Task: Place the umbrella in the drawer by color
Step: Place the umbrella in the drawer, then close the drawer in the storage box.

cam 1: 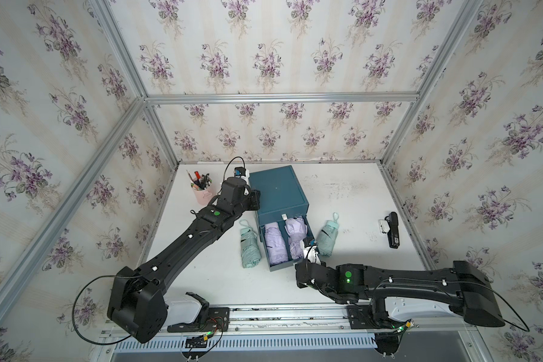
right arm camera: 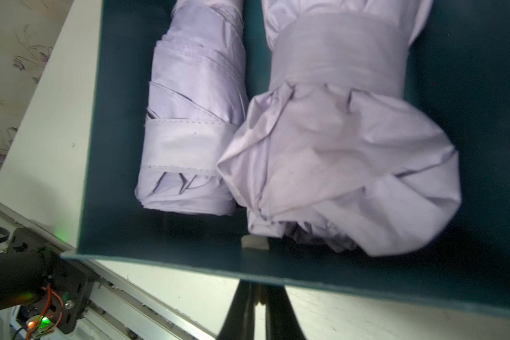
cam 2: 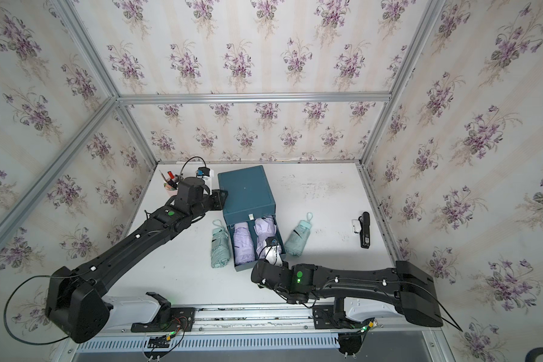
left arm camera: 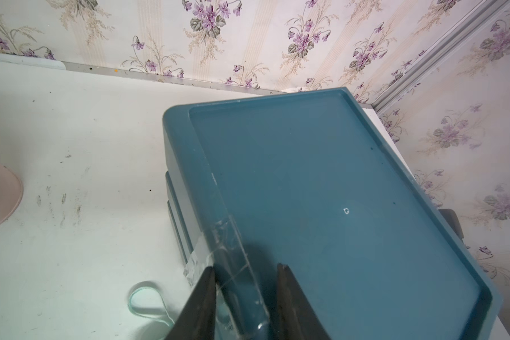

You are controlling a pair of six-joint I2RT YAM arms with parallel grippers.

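The drawer cabinet (cam 1: 278,188) (cam 2: 245,188) is dark teal and stands mid-table. Its lowest drawer (cam 1: 263,247) is pulled out toward me, and two lilac folded umbrellas (cam 1: 275,244) (right arm camera: 195,112) lie side by side in it. One mint umbrella (cam 1: 250,247) lies left of the drawer and another (cam 1: 326,235) lies right of it. My left gripper (left arm camera: 246,266) clamps the taped rim on the cabinet's top left edge (left arm camera: 218,235), one finger outside and one inside. My right gripper (right arm camera: 261,287) sits just below the drawer's front wall (right arm camera: 336,273), shut on its small whitish pull tab.
A pink pen cup (cam 1: 201,191) stands at the back left, close behind my left wrist. A black and white device (cam 1: 391,228) lies at the right by the wall. Wallpapered walls close in three sides. A metal rail (cam 1: 279,316) runs along the front.
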